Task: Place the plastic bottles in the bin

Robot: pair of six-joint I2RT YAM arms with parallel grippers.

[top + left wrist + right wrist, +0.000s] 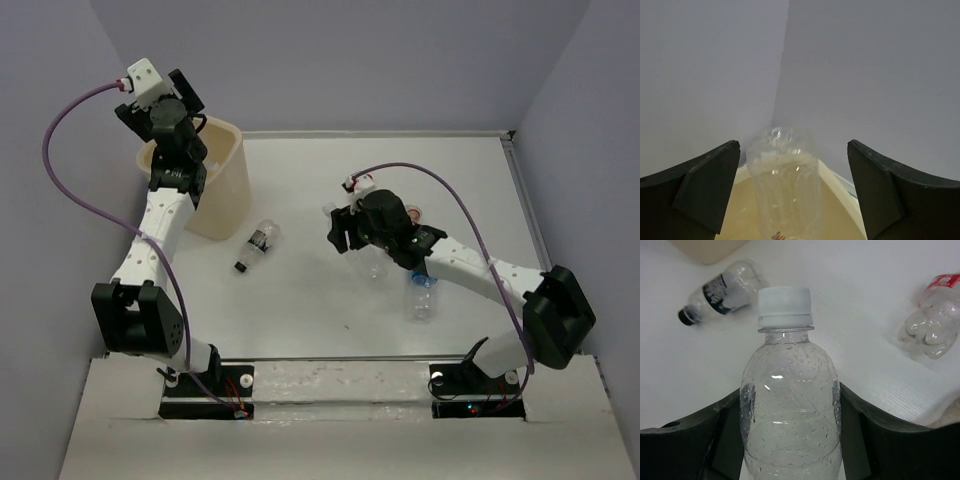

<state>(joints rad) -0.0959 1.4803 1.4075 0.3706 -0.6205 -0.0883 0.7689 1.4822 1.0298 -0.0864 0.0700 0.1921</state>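
Left arm (150, 240) stretched to 11 o'clock, left gripper (792, 146) over bin (225, 190), jaws spread wide, clear bottle (785, 185) untouched between them. Right arm (470, 265) bent toward centre, right gripper (790, 390) clamped on white-capped bottle (787, 355).

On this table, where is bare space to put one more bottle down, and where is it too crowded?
Bare: the table strip between the black-capped bottle and the near edge, and the far edge between the bin and the right gripper. Crowded: around that gripper, shut on the white-capped bottle, with loose bottles beside its arm.
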